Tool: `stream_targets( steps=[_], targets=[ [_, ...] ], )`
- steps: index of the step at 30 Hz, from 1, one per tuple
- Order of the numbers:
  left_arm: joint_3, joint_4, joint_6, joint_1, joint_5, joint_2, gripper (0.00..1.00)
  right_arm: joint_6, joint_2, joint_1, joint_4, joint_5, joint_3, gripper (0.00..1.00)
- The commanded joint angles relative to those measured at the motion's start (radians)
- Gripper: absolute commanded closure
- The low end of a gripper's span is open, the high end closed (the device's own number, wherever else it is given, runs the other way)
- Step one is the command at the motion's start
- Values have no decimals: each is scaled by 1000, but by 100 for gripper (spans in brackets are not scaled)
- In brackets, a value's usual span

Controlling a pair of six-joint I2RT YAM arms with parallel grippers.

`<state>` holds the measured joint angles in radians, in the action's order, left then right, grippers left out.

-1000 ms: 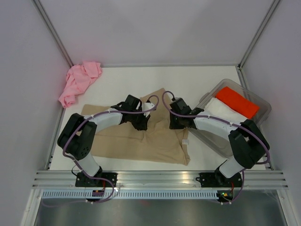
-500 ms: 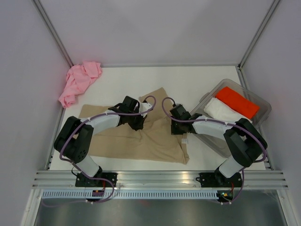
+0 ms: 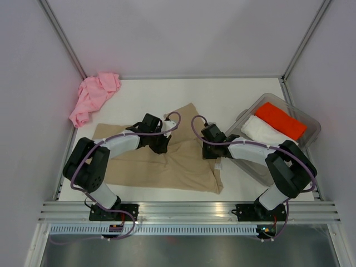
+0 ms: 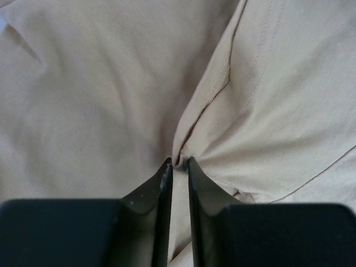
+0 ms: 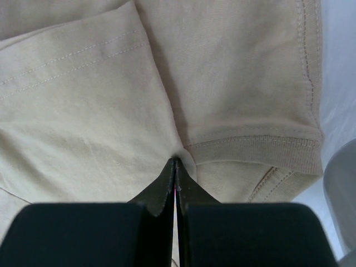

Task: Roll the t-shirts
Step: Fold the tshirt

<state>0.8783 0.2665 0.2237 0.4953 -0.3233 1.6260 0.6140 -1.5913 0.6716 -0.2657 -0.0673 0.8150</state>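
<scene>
The tan-beige t-shirt (image 3: 167,164) lies spread on the table between the arms. My left gripper (image 3: 160,146) is low on its upper middle, shut on a bunched fold of the tan cloth (image 4: 179,161). My right gripper (image 3: 208,151) is low on the shirt's right side, shut on a pinch of tan cloth (image 5: 177,160) next to the ribbed collar (image 5: 250,146). The light pink t-shirt (image 3: 93,95) lies crumpled at the back left corner. The red t-shirt (image 3: 281,120) and the white t-shirt (image 3: 264,132) lie folded in the clear tub.
The clear plastic tub (image 3: 313,127) stands at the right, close to my right arm. Grey walls and metal frame posts enclose the table. A metal rail runs along the near edge by the arm bases.
Both grippers have moved only slightly, and the tan shirt has hardly shifted. The shirt's top flap now lies flatter.
</scene>
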Motion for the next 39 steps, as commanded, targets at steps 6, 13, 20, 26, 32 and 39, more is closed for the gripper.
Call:
stream_targets(
  steps=[6, 13, 20, 26, 32, 39],
  targets=[
    [30, 7, -50, -14, -48, -110, 60, -68, 63, 2, -32, 6, 120, 98],
    [63, 10, -57, -11, -85, -8, 60, -54, -51, 0, 29, 1, 190, 98],
    [76, 14, -37, -14, 0, 61, 67, -28, -193, -7, 39, -19, 245, 98],
    [100, 95, -21, -53, -52, -50, 64, -31, -207, -23, 26, -9, 272, 99],
    [172, 146, 45, -294, -28, -169, 49, -79, -153, -26, -33, -61, 435, 92],
    [368, 186, 62, -621, -30, -16, 43, -92, -297, -105, -83, -92, 670, 53]
  ],
)
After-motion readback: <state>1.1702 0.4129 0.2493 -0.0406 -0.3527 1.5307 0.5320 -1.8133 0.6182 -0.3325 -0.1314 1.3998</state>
